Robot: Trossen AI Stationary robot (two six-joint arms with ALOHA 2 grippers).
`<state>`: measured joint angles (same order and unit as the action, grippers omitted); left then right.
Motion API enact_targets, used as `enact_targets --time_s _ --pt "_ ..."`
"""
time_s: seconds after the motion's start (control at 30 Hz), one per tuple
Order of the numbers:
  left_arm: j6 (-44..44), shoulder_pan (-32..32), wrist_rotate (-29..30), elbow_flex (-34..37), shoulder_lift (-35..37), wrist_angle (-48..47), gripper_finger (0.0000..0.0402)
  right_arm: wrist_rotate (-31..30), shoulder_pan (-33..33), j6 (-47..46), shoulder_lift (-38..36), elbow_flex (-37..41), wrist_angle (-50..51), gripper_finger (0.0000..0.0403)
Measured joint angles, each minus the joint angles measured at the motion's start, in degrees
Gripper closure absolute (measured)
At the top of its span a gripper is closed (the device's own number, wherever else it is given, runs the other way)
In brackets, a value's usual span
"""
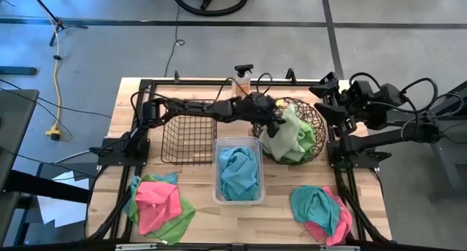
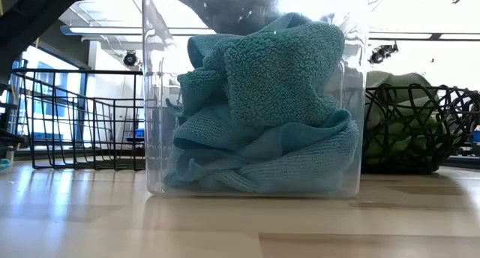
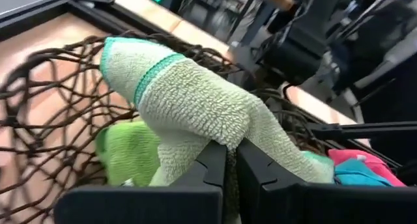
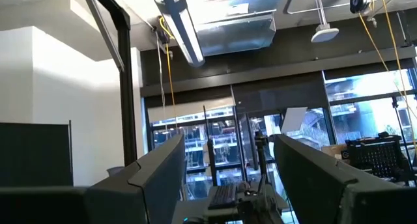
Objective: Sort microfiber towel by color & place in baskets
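- Pale green towel point(image 3: 195, 110) pinched tight between the closed fingers point(image 3: 212, 168) of the left hand point(image 1: 275, 124), draped over the near rim of the round woven basket point(image 1: 315, 120), partly inside and partly hanging out.
- Best carried further over the basket's middle before letting go, so the loose tail falls in rather than down the outside wall.
- Worth lowering close above the green cloths point(image 3: 127, 149) already lying just beneath the hand, then opening fully and lifting straight up to shed fuzzy fibres from the pads.
- Care needed near the weave: easy to snag a fingertip or drag the basket along the bench point(image 1: 277, 218).
- Right hand point(image 4: 228, 178) parked well off to the far side of the basket, raised, pointing into the room, fingers partly open, holding nothing.
- Teal cloths point(image 2: 262, 115) already in the clear tub point(image 1: 217, 196) beside the hand; black wire basket point(image 1: 186, 130) beyond that, seemingly without any cloth.
- Mixed piles left on the bench, one point(image 1: 157, 203) and another point(image 1: 321, 211), both well away from the working hand.
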<state>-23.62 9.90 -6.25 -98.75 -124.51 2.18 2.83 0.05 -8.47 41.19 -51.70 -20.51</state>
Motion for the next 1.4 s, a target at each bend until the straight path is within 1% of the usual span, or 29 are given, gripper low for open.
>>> enact_targets --time_s 0.17,0.27,0.5,0.53,0.6,0.67,0.77,0.9,1.17,1.33,1.4 --pt "4.4 0.8 0.1 -8.1 -0.1 -14.2 0.0401 0.0 0.0 0.0 0.0 0.0 0.0 0.0167" --pt "6.5 1.0 0.8 -11.1 -0.6 -20.6 0.0401 0.0 0.0 0.0 0.0 0.0 0.0 0.0167" --pt "7.4 0.4 1.5 -11.5 -3.3 -22.5 0.0401 0.0 0.0 0.0 0.0 0.0 0.1 0.0167" --pt "7.7 0.3 1.5 -11.3 -3.6 -24.0 0.0400 0.0 0.0 0.0 0.0 0.0 0.1 0.0167" --pt "7.8 -0.1 2.9 -11.4 -4.9 -23.5 0.0393 -0.2 0.0 0.0 0.0 0.0 0.2 0.0167" --pt "7.8 -0.3 3.2 -11.3 -5.3 -25.3 0.0380 -0.2 0.0 0.0 0.1 0.0 0.4 0.0167" --pt "8.6 -0.6 3.4 -11.5 -6.9 -24.8 0.0350 -0.5 0.0 0.0 0.1 0.0 0.6 0.0167" --pt "9.3 -1.3 4.3 -11.3 -8.2 -25.7 0.0301 -1.2 0.0 0.0 0.1 0.0 1.0 0.0167" --pt "8.7 -1.5 5.2 -11.3 -7.6 -23.9 0.0201 -1.2 0.0 -0.4 0.2 0.0 1.3 0.0167" --pt "9.7 -1.2 2.6 -14.3 -6.8 -27.4 0.0160 -1.2 0.0 -0.4 0.2 0.0 1.4 0.0167" --pt "11.0 -1.0 1.9 -16.0 -6.5 -30.9 0.0151 -1.2 0.0 -0.4 0.2 0.0 1.4 0.0167"
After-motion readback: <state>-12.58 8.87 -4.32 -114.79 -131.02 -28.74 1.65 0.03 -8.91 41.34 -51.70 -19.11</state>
